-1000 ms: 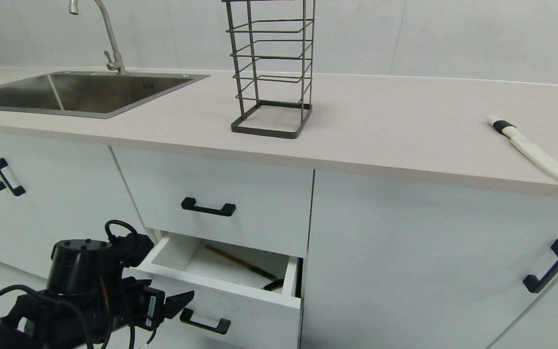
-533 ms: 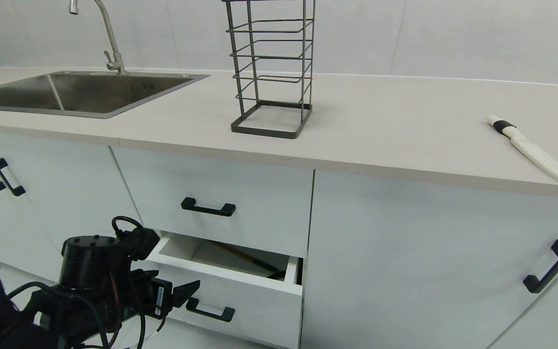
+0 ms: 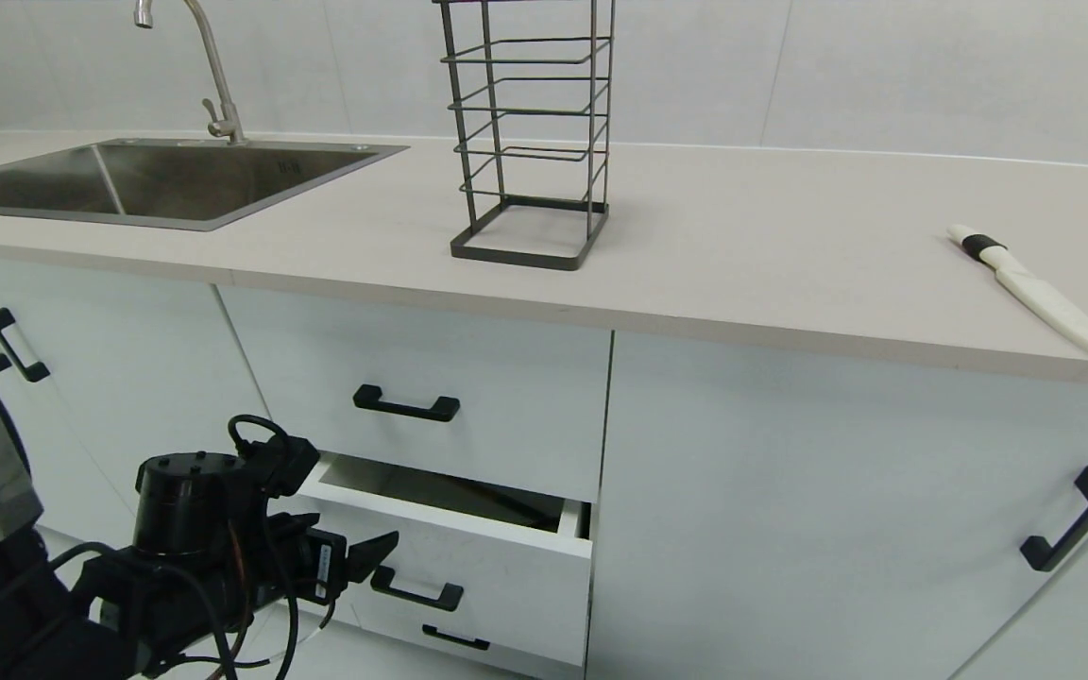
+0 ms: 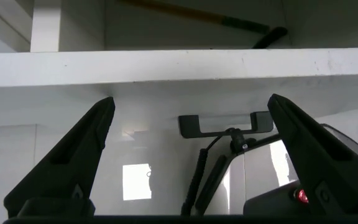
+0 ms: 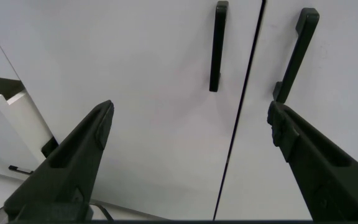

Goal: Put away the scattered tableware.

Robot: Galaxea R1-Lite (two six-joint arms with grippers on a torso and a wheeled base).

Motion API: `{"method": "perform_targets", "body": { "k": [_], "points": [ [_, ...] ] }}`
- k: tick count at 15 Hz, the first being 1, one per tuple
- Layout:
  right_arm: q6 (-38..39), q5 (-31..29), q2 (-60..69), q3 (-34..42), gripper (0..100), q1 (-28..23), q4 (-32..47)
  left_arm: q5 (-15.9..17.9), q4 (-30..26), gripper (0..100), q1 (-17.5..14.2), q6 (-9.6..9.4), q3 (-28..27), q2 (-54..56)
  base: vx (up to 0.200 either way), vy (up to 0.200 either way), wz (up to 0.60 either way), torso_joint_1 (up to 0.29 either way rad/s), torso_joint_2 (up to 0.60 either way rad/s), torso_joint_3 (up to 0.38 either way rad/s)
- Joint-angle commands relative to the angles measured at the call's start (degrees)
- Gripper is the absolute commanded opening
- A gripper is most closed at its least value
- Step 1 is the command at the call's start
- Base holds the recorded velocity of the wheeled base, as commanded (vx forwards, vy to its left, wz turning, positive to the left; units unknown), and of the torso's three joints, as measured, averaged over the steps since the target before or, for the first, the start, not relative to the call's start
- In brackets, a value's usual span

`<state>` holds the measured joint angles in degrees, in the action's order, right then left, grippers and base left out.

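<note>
The left claw (image 3: 366,559), in the lower left of the head view, hangs released just in front of the drawer (image 3: 492,567); in its own wrist view the left claw (image 4: 191,106) has its fingers spread wide, with the drawer handle (image 4: 225,123) between them and nothing held. The right claw (image 5: 191,107) is likewise released and empty, facing shut cabinet doors (image 5: 135,93).

The countertop (image 3: 742,246) runs across the middle of the frame; the sink (image 3: 223,175) sits at upper left; a bare wire rack (image 3: 516,257) stands at upper centre.

The drawer, at lower centre, is open only by a narrow gap; inside it lies a wooden-handled utensil (image 4: 185,11), so that piece looks put away. A white knife (image 3: 1040,297) lies alone at the right edge of the frame, on the counter near its front lip, well apart from both claws.

By my judgement the task is partway: one item is stowed and the drawer nearly shut; the knife is yet to be collected.
</note>
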<state>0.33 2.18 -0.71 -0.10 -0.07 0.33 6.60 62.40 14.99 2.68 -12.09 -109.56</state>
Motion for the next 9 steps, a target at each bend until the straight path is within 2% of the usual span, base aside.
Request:
{"method": "perform_targets", "body": {
  "k": [1, 4, 9],
  "points": [
    [0.0, 0.0, -0.1, 0.0, 100, 0.0, 0.0, 0.0, 0.2, 100, -0.2, 0.04, -0.1, -0.6, 0.0, 0.0, 0.0, 0.0, 0.0, 0.0],
    [0.0, 0.0, -0.1, 0.0, 100, 0.0, 0.0, 0.0, 0.4, 100, -0.2, 0.04, -2.4, -2.4, 0.0, 0.0, 0.0, 0.0, 0.0, 0.0],
    [0.0, 0.0, -0.1, 0.0, 100, 0.0, 0.0, 0.0, 5.0, 100, -0.2, 0.22, -3.4, -5.8, 0.0, 0.0, 0.0, 0.0, 0.0, 0.0]
  ]
}}
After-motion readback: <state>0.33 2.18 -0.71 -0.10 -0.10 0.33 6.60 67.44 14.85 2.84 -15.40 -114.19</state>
